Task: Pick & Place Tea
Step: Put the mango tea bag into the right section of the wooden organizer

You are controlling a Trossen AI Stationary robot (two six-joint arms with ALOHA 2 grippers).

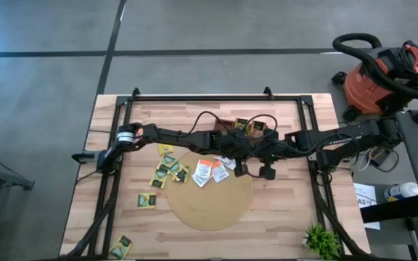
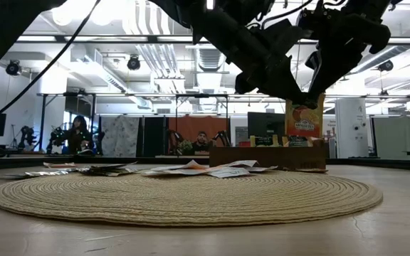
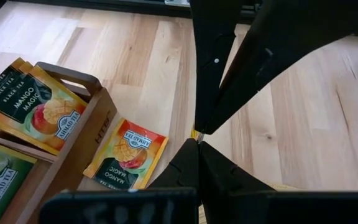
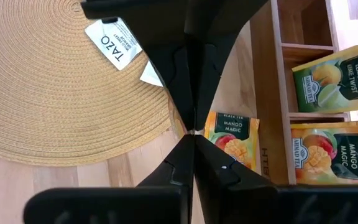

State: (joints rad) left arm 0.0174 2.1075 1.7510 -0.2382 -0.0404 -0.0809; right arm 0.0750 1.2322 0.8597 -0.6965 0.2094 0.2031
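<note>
– Orange sachet [image 2: 305, 119], who has it?
– Both. The left end effector [image 3: 197, 144] and the right end effector [image 4: 191, 138] are clenched and meet tip to tip. The sachet hangs upright right under the fingers, face-on in the low view. From the wrists it's edge-on, just a yellow sliver between the tips.
– Height?
– Off the bench [image 1: 289, 217], above the far rim of the round woven mat [image 4: 55, 93], on the side near the wooden box [image 4: 272, 93].
– Box contents?
– Mango sachets [image 4: 334, 152] stand in one compartment and a lemon-lime sachet [image 4: 334, 81] in the next. The compartment beyond looks bare from the right wrist.
– Anything loose near it?
– One mango packet [image 3: 127, 154] lies flat on the bench, just beside the box wall, under the joined tips.
– Rest of the tea?
– A white sachet [image 4: 114, 42] lies on the mat near the arms, in a small cluster of orange and white ones [image 1: 210, 171] along the mat's far edge. Yellow-green ones [image 1: 167, 170] sit off the mat's left side. One more [image 1: 146, 201] lies nearer the front and another [image 1: 121, 246] at the front-left corner.
– Arms?
– Both stretch in from the sides and cross the middle of the bench.
</note>
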